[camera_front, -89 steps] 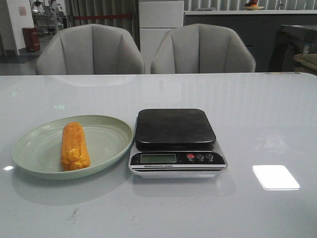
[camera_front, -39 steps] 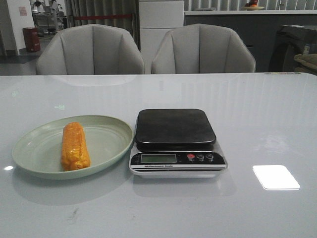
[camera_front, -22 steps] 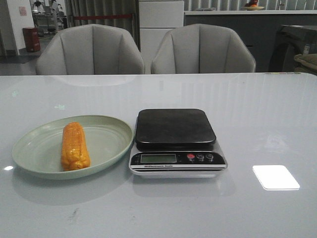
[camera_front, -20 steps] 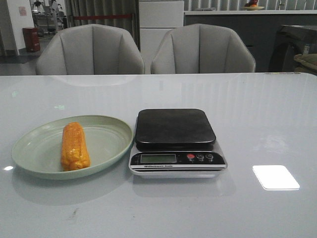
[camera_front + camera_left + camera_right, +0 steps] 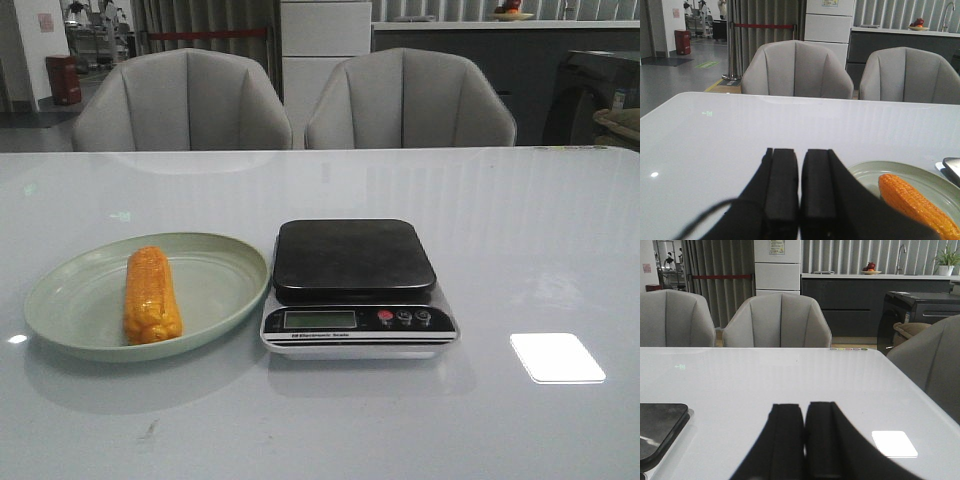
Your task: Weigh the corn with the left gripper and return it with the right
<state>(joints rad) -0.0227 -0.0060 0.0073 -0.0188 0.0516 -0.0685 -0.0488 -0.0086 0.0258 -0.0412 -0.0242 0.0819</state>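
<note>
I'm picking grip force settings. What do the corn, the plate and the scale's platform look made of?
The corn: likely plastic, going by its glossy, uniformly orange kernels.
The plate: pale green, smooth with a soft sheen, probably plastic or melamine.
The scale's platform: matte black, likely plastic.

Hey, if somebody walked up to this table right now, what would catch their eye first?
Probably the bright orange corn, lying on the pale green plate at the left of the table. Next, the kitchen scale just right of the plate, its black platform bare. Both grippers, left and right, are shut and hold nothing.
</note>
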